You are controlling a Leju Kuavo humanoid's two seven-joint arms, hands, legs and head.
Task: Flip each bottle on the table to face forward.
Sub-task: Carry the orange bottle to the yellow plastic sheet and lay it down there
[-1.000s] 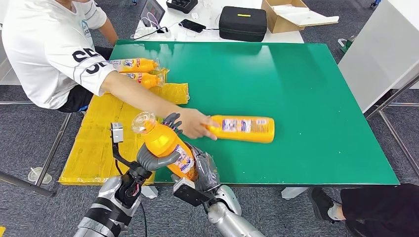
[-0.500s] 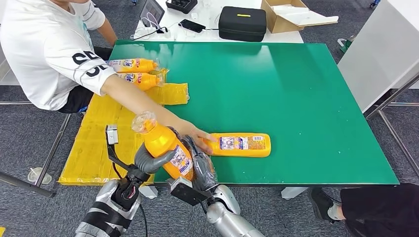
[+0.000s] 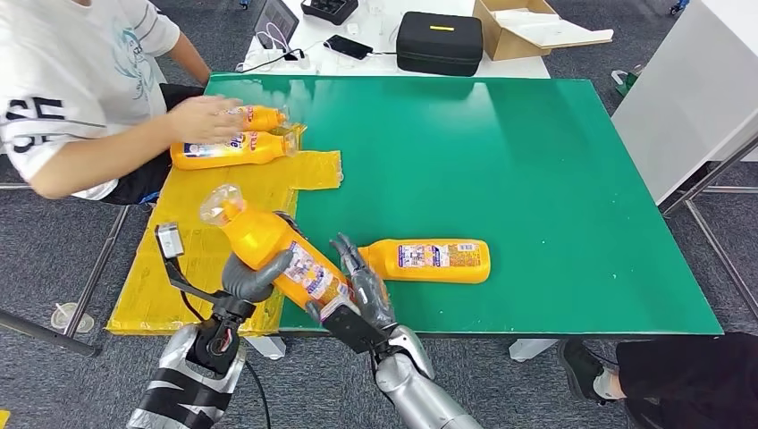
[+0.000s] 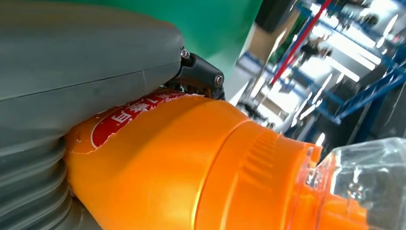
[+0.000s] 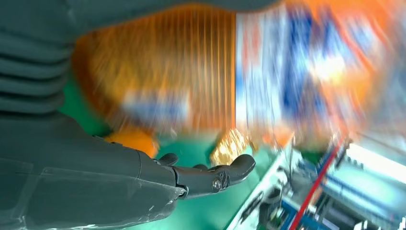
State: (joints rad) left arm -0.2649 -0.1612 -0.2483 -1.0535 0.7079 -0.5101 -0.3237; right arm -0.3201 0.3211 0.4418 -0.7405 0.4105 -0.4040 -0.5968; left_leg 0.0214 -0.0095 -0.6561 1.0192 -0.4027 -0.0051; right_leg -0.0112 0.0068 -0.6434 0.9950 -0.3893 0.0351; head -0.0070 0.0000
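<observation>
Left hand (image 3: 255, 275) fingers clamped on tilted bottle (image 3: 273, 249) (cap up-left); right hand (image 3: 365, 290) fingers apart, nr its base.

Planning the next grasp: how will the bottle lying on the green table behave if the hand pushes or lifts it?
The bottle lies flat on its broad side, so it will probably slide, not roll. It looks like rigid plastic, likely stiff under a grip. The glossy label may be slippery.
</observation>
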